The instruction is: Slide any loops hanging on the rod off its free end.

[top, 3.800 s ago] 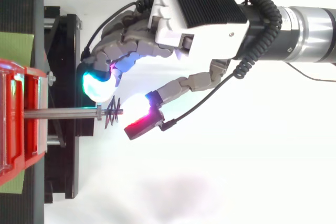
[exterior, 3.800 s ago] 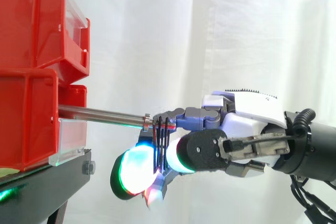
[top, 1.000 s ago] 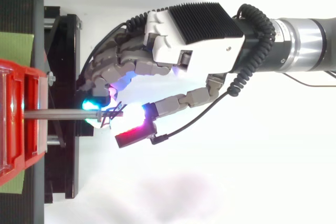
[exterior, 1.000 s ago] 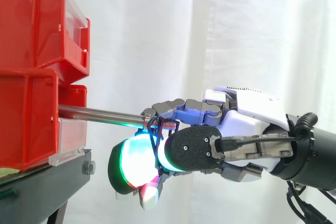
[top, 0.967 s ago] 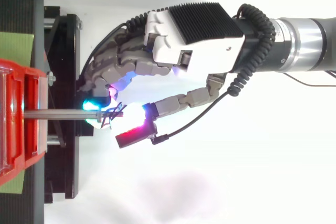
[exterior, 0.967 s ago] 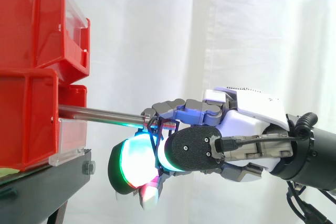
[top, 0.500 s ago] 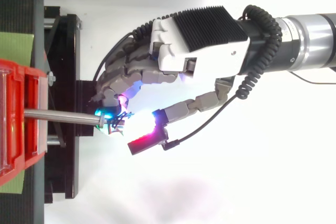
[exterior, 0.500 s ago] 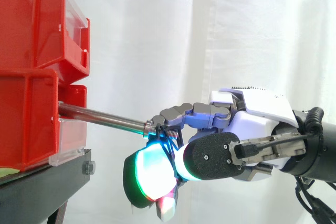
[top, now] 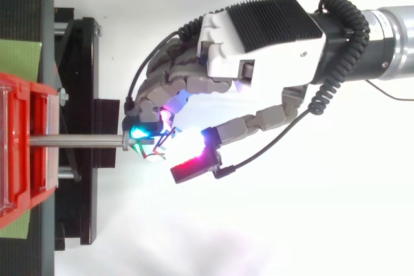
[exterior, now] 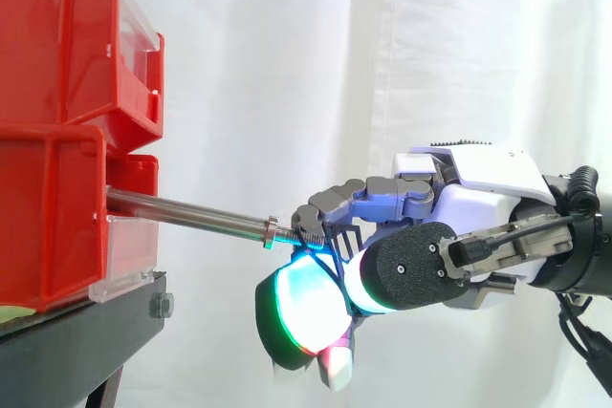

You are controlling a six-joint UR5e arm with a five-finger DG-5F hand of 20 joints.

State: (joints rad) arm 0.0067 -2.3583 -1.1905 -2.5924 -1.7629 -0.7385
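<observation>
A steel rod (exterior: 191,210) sticks out of the lower red bin (exterior: 48,217) and ends in a small collar. Several thin black loops (exterior: 320,241) hang at that free end, and in the side view they overlap the tip. My hand (exterior: 421,265) comes in from the right, its curled fingers and thumb pinching the loops against glowing pads. From above, the loops (top: 160,141) sit at the rod (top: 77,140) tip, under the fingers of the hand (top: 259,37).
Two red bins are stacked on a black stand (exterior: 76,332) at the left, with the upper bin (exterior: 57,35) overhanging the rod's root. A white curtain hangs behind. Open space lies to the right of and below the rod's end.
The hand has drawn back to the right and slightly up, taking the loops along the rod's last stretch to its tip. The rod has not moved.
</observation>
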